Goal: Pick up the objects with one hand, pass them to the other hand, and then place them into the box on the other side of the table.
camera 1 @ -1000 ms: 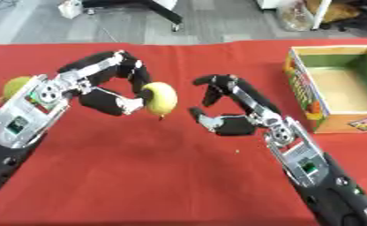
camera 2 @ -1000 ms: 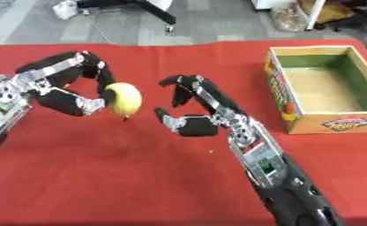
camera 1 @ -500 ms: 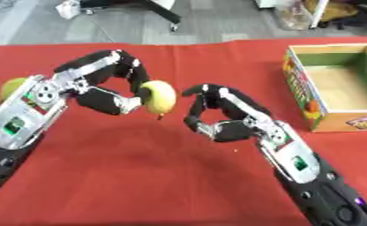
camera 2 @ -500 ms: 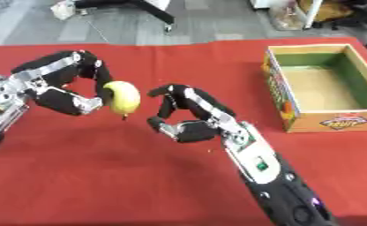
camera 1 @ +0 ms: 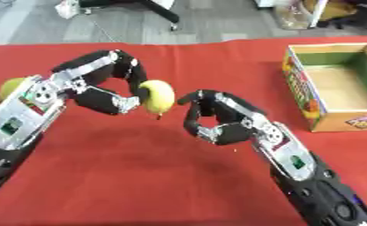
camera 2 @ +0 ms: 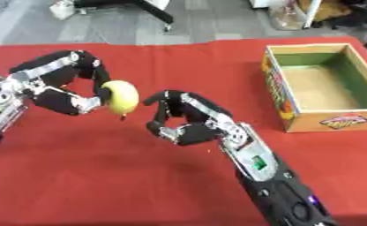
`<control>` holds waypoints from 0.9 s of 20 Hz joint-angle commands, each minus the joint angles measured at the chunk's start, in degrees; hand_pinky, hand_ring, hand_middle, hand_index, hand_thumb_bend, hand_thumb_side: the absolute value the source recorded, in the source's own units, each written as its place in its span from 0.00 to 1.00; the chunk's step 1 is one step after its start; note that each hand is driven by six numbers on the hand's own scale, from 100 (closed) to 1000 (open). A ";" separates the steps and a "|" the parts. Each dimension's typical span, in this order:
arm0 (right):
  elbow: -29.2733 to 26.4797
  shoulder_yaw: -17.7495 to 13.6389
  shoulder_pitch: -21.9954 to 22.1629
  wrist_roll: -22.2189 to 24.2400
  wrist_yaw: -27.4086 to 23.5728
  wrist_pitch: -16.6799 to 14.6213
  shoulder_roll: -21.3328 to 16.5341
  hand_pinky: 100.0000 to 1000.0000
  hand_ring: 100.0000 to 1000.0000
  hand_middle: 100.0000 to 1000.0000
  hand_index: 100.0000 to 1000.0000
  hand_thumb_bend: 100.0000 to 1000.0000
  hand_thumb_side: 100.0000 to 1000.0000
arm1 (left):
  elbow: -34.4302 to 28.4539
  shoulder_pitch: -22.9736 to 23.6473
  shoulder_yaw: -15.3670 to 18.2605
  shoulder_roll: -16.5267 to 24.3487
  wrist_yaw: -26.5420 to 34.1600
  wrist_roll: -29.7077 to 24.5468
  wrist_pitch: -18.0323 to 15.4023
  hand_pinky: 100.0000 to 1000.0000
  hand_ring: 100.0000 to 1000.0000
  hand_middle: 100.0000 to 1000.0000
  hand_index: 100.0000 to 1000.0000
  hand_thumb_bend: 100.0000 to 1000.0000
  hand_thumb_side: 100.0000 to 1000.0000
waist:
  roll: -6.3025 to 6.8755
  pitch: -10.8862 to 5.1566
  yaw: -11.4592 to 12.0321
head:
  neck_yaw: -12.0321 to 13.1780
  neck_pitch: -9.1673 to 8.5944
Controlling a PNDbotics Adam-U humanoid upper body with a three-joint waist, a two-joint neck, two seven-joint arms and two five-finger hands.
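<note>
curled round a yellow-green fruit [camera 1: 157, 96] just left of centre frame: fingertips and thumb of the left hand [camera 1: 109, 84], fruit lifted clear of the red tablecloth [camera 1: 140, 176]. just right of it, cupped and partly open with nothing inside: fingers of the right hand [camera 1: 217, 119], close beside the fruit but seemingly not touching it. at far left edge, half hidden behind the left forearm: a second yellow-green fruit [camera 1: 9, 87]. at upper right of the frame, resting on the cloth: an open cardboard box [camera 1: 297, 84] with a green inner wall, apparently nothing in it, well apart from both hands. by the look of things: pick-up done, hand-over at the point of starting, not yet made. left to do: transfer of the fruit to the right hand, carry across to the box, release inside, then likely the same for the other fruit.
</note>
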 commanded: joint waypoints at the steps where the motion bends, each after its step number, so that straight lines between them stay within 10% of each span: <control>1: -0.51 0.01 -1.17 0.47 -1.39 0.78 0.02 0.54 0.53 0.33 0.74 0.21 0.22 | -0.51 -1.42 0.63 0.65 0.46 -0.08 0.25 0.55 0.44 0.27 0.29 0.00 0.00 | 0.79 0.16 0.08 | -0.18 0.31; 18: -2.40 1.17 -2.09 0.32 2.62 3.30 -0.54 0.54 0.53 0.32 0.74 0.18 0.25 | 1.83 -5.38 -5.92 3.98 -2.80 1.41 2.21 0.56 0.46 0.28 0.31 0.00 0.00 | 0.61 0.04 -0.38 | 0.38 0.31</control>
